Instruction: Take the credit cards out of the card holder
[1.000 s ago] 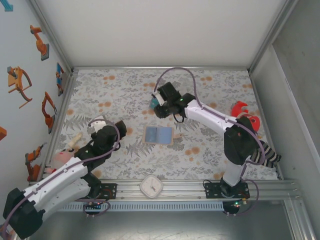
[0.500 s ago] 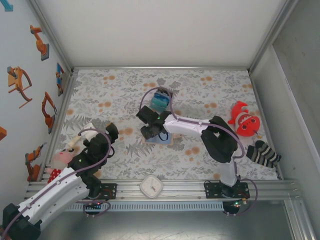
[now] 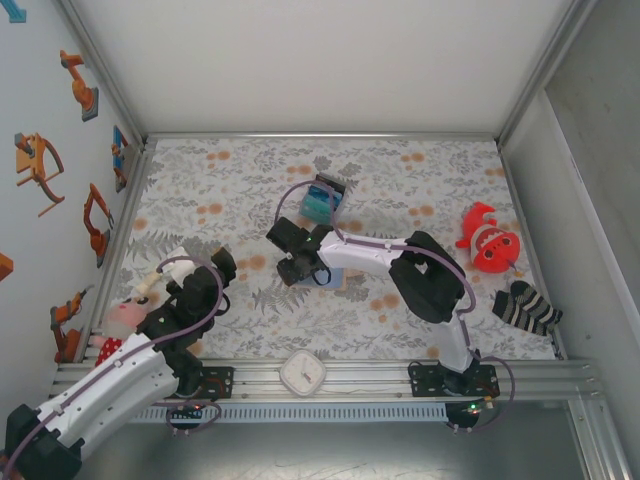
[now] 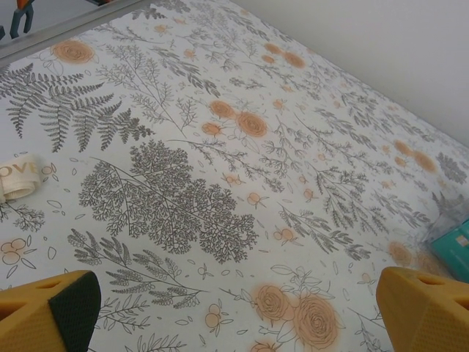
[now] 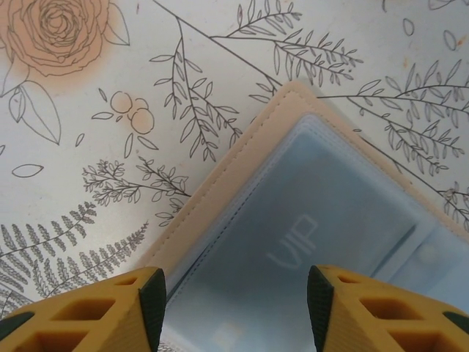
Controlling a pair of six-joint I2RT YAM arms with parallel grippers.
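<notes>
The card holder lies open on the floral table, tan-edged, and its near corner shows past the arm in the top view. A pale blue credit card printed "VIP" sits under its clear sleeve. My right gripper hovers directly over that card, open, with one finger on each side and nothing between them. From above, the right gripper covers the holder's left half. My left gripper is open over bare cloth at the near left.
A teal-and-black block lies just behind the holder, its edge also in the left wrist view. A white clock sits on the front rail. A red toy and striped sock lie right; small toys lie left.
My right arm let go of the teal block at the back, swung down over the card holder, and its jaws widened. The left arm drew back toward the near left.
</notes>
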